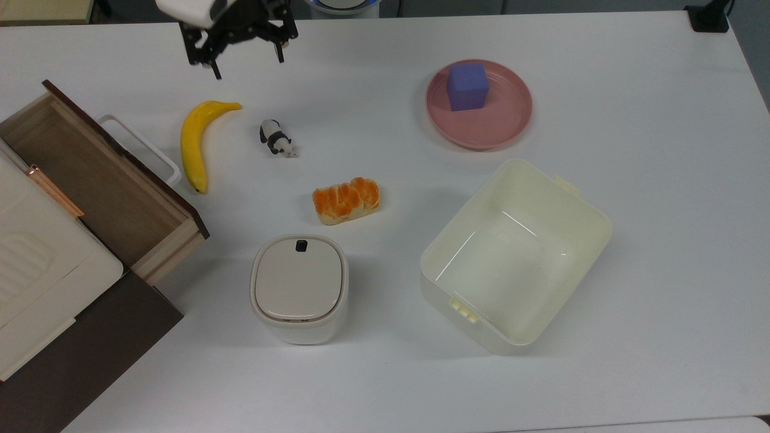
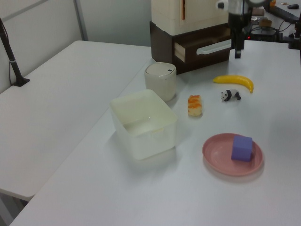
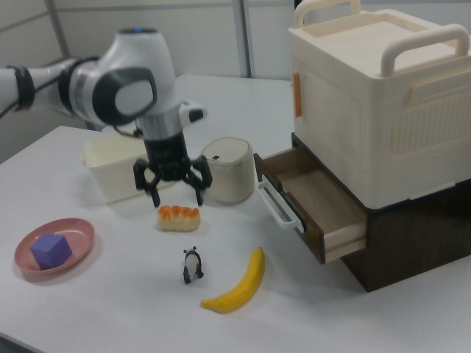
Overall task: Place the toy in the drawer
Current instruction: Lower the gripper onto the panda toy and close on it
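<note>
The toy, a tiny black-and-white panda, stands on the white table between the banana and the bread loaf; it also appears in the left view and the right view. The drawer is pulled out at the top view's left, light wood inside, with a dark front panel and a white bar handle; nothing lies in it. My gripper hangs open above the table, beyond the toy near the far edge, with nothing between its fingers. The right view has it above the bread loaf's far side.
A banana lies between toy and drawer. An orange-topped bread loaf, a lidded white container and an open cream bin sit nearer the front. A pink plate holds a purple cube. A cream box tops the cabinet.
</note>
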You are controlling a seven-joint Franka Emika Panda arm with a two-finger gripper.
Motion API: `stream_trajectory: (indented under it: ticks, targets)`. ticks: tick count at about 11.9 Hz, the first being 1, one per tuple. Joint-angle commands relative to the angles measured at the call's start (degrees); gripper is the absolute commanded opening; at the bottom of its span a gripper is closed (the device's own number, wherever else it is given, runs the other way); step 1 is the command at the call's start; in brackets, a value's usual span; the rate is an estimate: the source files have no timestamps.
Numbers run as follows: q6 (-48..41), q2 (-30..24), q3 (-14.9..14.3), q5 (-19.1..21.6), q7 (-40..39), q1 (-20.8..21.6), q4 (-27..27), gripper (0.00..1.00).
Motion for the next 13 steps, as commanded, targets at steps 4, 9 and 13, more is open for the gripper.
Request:
stream_trajectory:
  ticks: [4, 9, 13]
  targets:
    - [14.3, 3.3, -0.3, -2.6, -4.0, 0.6, -11.6, 1.0]
    - [17.6, 8.5, -0.3, -2.7, -3.9, 1.0, -11.5, 1.0]
    - [19.2, 10.0, -0.2, -3.4, -3.6, 1.0, -11.5, 0.47]
